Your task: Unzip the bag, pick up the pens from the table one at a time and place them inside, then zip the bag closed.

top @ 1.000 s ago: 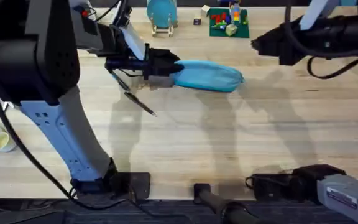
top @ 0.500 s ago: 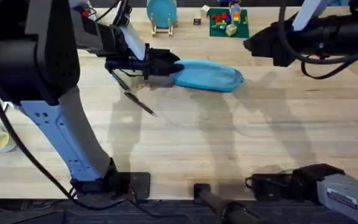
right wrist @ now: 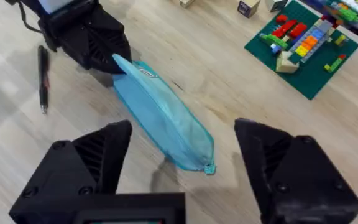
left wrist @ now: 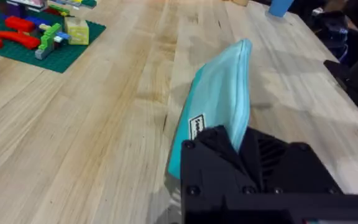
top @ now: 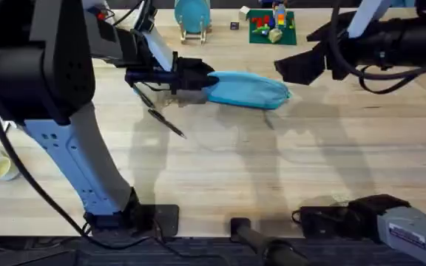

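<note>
The pale plank bench [top: 220,170] carries everything, and the light blue pencil pouch [top: 248,90] held over its far middle serves as the landmark. There is one pouch, held up off the bench with the zipper apparently shut and its small pale pull tab [right wrist: 210,168] at the end away from the left arm.

The left tool [top: 191,78] is clamped on the pouch's near-left end, holding it above the bench; the left wrist view shows its black body sitting right over the fabric beside the small label. The right tool [right wrist: 182,158] hangs just above the pouch's opposite end, its two black fingers spread wide on either side of the tab end, touching nothing.

I judge the step in hand to be the unzipping, barely begun: one arm anchors the bag while the other lines up on the pull. The next move calls for the right tool to come down and pinch that small tab squarely, then draw it along the zipper toward the left tool without dragging the pouch.

Two dark pens [top: 166,123] lie on the bench just beside the pouch's left end, near the left tool, neither yet in the bag. Beyond the pouch stand one round blue disc on a wooden stand [top: 191,16] and one green brick baseplate [top: 271,28].
</note>
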`<action>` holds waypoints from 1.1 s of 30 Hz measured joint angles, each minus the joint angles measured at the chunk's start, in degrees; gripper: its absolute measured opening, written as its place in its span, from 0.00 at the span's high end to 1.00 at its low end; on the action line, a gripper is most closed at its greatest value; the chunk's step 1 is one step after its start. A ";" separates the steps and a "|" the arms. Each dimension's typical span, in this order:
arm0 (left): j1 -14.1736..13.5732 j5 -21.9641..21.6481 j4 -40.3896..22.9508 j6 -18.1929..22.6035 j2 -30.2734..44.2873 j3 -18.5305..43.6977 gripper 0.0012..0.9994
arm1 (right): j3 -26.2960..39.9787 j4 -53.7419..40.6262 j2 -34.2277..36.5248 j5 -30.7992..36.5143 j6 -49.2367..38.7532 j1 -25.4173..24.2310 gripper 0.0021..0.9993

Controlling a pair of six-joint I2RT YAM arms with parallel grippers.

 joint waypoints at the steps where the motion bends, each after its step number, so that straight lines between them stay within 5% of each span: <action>1: 0.00 0.00 0.00 0.00 0.00 0.00 0.96 | 0.00 0.00 0.00 0.00 -0.01 0.00 0.00; 13: 0.00 0.00 0.00 0.02 0.00 0.00 0.96 | 0.00 -1.65 0.00 0.06 -7.96 0.00 0.00; 20: 0.00 0.00 0.00 0.01 0.01 0.00 0.96 | 0.00 -4.45 1.69 5.53 -15.79 -0.66 0.00; 25: 0.00 0.00 0.00 -0.01 0.00 0.00 0.96 | 0.00 -6.49 5.46 6.25 -17.49 -4.09 0.00; 33: 0.00 0.00 0.00 0.02 0.00 0.00 0.96 | 0.00 -7.18 9.78 -1.74 -18.87 -11.62 0.00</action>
